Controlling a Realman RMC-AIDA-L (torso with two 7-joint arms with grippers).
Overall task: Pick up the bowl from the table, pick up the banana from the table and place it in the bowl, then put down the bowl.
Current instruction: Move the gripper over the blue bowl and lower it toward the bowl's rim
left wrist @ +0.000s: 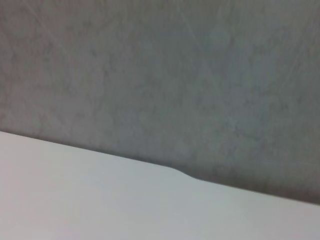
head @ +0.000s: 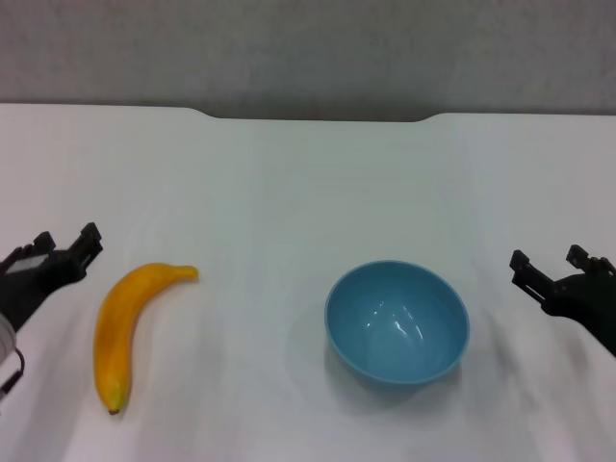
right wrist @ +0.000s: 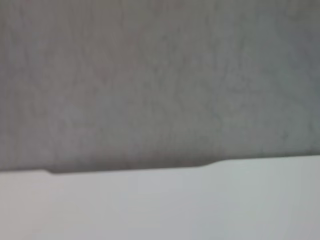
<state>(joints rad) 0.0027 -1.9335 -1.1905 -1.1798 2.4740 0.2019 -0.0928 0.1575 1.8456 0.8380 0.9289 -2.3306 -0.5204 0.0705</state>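
Note:
The light-blue bowl (head: 397, 322) sits upright on the white table (head: 289, 183), right of centre. The yellow-orange banana (head: 127, 328) lies on the table to its left, stem towards the bowl, dark tip towards me. My left gripper (head: 65, 243) is open and empty, just left of the banana's stem end. My right gripper (head: 551, 264) is open and empty, to the right of the bowl. Neither touches anything. The wrist views show only the table's far part (left wrist: 75, 200) (right wrist: 160, 205) and the wall.
The table's far edge has a shallow notch (head: 322, 117). A grey wall (head: 308, 48) stands behind it.

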